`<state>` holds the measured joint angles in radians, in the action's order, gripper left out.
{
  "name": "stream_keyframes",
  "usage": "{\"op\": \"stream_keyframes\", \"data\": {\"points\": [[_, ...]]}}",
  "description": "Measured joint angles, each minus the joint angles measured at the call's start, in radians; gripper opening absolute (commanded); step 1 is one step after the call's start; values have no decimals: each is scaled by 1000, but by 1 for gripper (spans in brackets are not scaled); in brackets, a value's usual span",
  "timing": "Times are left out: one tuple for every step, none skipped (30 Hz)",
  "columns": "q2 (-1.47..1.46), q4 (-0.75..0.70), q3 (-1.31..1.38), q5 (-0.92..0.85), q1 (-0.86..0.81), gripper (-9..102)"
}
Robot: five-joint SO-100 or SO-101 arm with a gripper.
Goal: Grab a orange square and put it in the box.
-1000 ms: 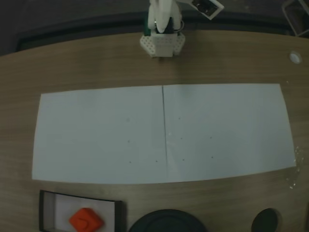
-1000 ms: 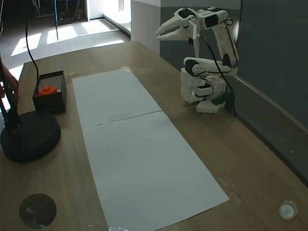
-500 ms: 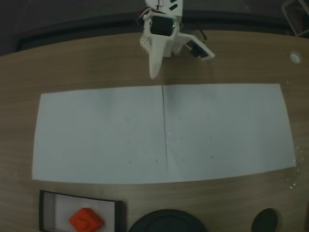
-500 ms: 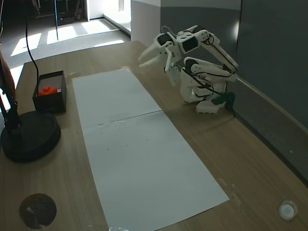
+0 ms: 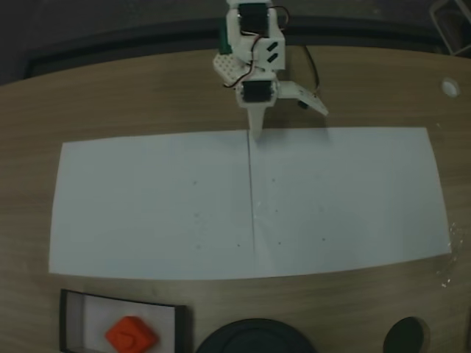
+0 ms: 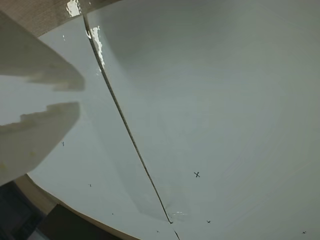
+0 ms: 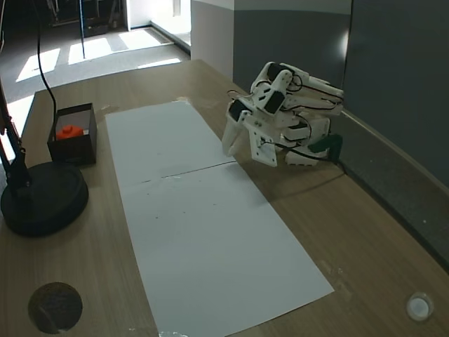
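One white two-finger gripper [image 5: 255,132] [image 7: 227,149] [image 6: 75,97] points down at the seam where two white paper sheets [image 5: 338,198] [image 7: 203,239] [image 6: 210,100] meet, at the paper edge nearest the arm's white base [image 5: 239,70] [image 7: 302,151]. In the wrist view the finger tips [image 6: 55,75] sit slightly parted with a thin gap between them, nothing held. The wooden table [image 5: 147,95] [image 7: 351,232] carries the sheets. Well apart from the gripper, across the full paper width, the small bright orange-red cube [image 5: 131,334] [image 7: 68,131] lies inside the shallow black-walled box with white floor [image 5: 74,318] [image 7: 72,149]. Just beside the box is a round black disc-shaped object [image 5: 254,335] [image 7: 43,200]. A smaller dark round hole [image 5: 403,334] [image 7: 55,307] lies farther along that table edge.
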<state>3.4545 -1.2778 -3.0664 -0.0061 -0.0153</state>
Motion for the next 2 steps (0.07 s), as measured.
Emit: {"op": "stream_keyframes", "data": {"points": [[0, -3, 2, 0, 0, 0], [0, -5, 2, 0, 0, 0]]}}
